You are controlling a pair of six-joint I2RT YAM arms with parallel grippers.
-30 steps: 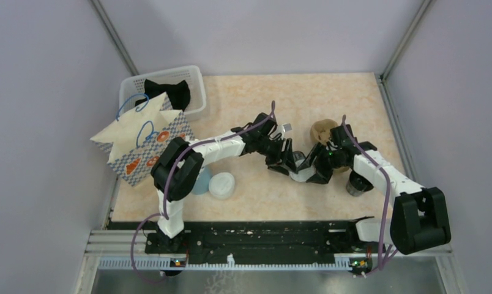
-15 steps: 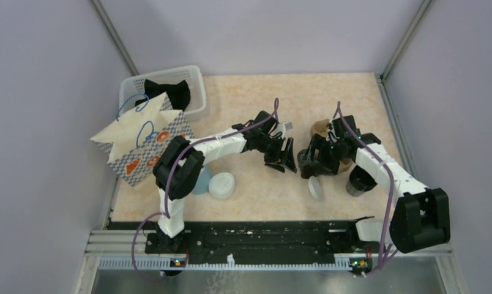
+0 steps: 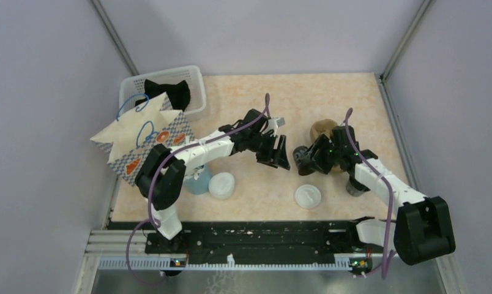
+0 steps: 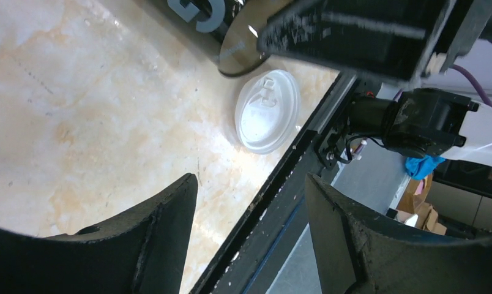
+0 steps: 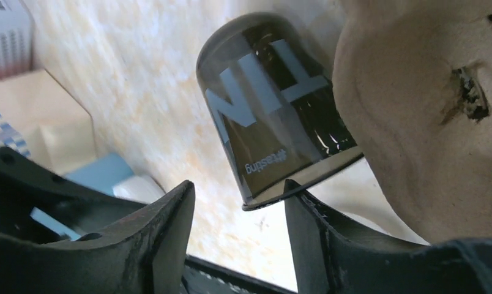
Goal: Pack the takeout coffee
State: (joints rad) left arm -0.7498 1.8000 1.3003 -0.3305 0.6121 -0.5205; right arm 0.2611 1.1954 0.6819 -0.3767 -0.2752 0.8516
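I'm looking into a robot lab cell: plain panel walls (image 3: 41, 153), metal corner posts (image 3: 112, 37), a mounting rail (image 3: 256, 236) edging the worktop (image 3: 262, 98).

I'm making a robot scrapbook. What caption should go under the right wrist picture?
The right arm's open fingers face a dark cup with white letters, beside a brown pulp tray.

Soft, even overhead light; weak shadows. Ahead of left claw (image 4: 251, 180), tabletop (image 4: 78, 92) glares; its fingers (image 4: 164, 233) sharp. Sheen on dark cup (image 5: 274, 122) beyond right claw (image 5: 238, 185).
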